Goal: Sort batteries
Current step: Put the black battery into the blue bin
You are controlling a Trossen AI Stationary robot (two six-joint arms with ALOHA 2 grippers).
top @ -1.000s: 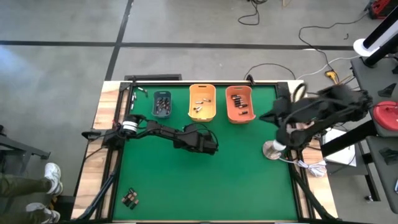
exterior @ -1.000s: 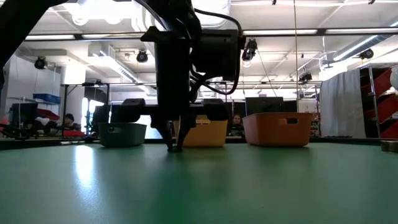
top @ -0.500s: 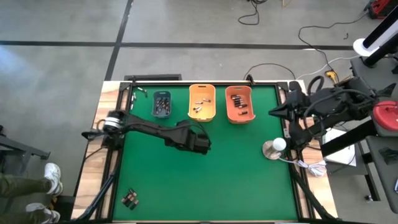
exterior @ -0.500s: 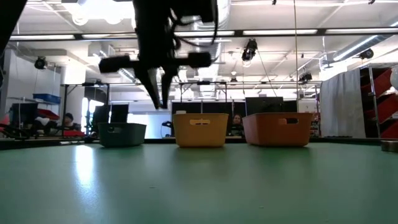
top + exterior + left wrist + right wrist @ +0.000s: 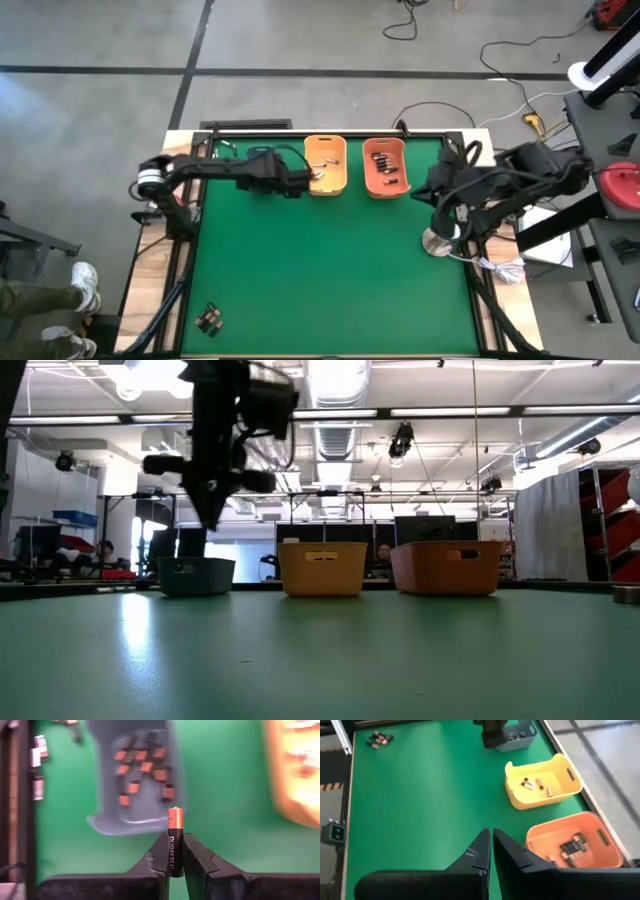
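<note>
Battery (image 5: 175, 840) first: your left tool (image 5: 175, 862) has its fingers clamped on one black, copper-topped cell, standing upright between them. You've got it hanging above the green tabletop (image 5: 330, 270), just short of the grey-blue bin (image 5: 137, 780) full of similar batteries (image 5: 145, 775). To the right of that sits the yellow bin (image 5: 325, 164). Your right tool (image 5: 491, 845) waits at the tabletop's right edge, fingers pressed together, holding nothing.

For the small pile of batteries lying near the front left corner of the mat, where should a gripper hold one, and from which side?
The loose batteries lie flat on the green mat, close together. I would come from straight above and close the fingers across the middle of an outer cell, since neighbours block its inner side.
</note>
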